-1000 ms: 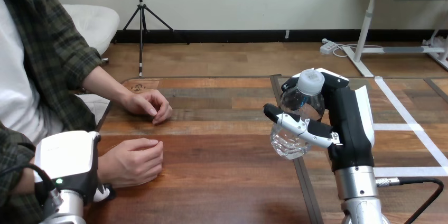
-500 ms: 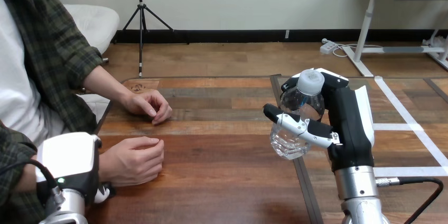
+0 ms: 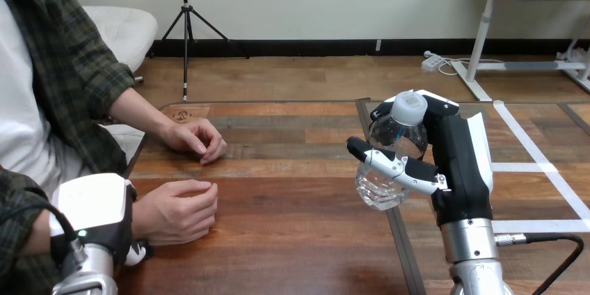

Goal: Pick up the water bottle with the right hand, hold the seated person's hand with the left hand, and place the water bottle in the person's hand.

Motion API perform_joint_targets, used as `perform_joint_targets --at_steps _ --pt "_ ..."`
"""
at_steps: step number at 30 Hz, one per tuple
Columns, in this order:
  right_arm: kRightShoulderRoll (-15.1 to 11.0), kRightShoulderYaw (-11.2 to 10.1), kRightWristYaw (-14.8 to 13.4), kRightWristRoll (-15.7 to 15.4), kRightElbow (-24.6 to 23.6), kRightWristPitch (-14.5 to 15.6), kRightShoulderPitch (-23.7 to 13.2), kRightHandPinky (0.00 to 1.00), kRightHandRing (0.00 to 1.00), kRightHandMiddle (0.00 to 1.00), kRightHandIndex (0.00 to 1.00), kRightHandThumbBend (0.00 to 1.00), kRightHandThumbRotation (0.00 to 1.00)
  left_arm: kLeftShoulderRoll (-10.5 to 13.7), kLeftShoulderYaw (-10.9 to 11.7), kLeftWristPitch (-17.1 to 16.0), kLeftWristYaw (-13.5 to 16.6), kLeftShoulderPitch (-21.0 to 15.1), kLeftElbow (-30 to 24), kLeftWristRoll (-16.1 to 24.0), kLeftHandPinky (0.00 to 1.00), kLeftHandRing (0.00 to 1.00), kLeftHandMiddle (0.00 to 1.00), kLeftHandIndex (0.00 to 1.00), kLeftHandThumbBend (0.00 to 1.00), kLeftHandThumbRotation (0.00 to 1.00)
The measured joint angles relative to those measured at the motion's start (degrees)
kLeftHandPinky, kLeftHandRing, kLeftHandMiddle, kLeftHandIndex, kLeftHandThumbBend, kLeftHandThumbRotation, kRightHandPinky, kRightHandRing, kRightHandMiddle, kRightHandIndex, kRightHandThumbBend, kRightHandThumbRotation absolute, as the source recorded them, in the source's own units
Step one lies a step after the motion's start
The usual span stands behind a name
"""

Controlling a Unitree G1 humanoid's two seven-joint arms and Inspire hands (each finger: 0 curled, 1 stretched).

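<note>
One camera, on the robot's head, looks forward and down across the wooden table (image 3: 292,229), fairly near. The robot's left arm (image 3: 87,280) enters at seven o'clock, its right arm (image 3: 472,243) at five; the person (image 3: 62,65) sits at nine.

Right hand (image 3: 456,163) at right, fingers (image 3: 400,168) curled round clear bottle (image 3: 396,135), cap up. Left hand (image 3: 94,211) low left, at wrist of person's near hand (image 3: 177,211); grip unclear. Near hand and person's far hand (image 3: 195,138) rest loosely curled on table (image 3: 292,232), apart.
</note>
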Motion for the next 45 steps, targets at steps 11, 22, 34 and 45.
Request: perform_joint_targets --at_steps 11,22,34,45 --pt "0.0 -0.1 0.1 0.3 0.0 0.0 0.0 0.35 0.38 0.41 0.41 0.68 0.0 0.0 -0.5 0.9 -3.4 -1.4 0.0 -0.1 0.58 0.65 0.7 0.72 0.79 0.0" --pt "0.0 -0.4 0.1 0.3 0.0 0.0 0.0 0.35 0.39 0.41 0.41 0.68 0.0 0.2 -0.5 0.9 -5.6 -2.2 0.0 -0.7 0.57 0.64 0.68 0.7 0.79 0.0" --pt "0.0 -0.4 0.1 0.0 0.0 0.0 0.0 0.36 0.39 0.42 0.42 0.68 0.0 0.2 -0.4 0.7 -6.1 -2.2 0.0 -2.6 0.57 0.64 0.67 0.66 0.79 0.0" --pt "0.0 -0.4 0.1 0.0 0.0 0.0 0.0 0.36 0.39 0.42 0.42 0.69 0.0 0.2 -0.2 0.7 -5.4 -2.2 0.0 -5.0 0.53 0.59 0.6 0.61 0.78 0.0"
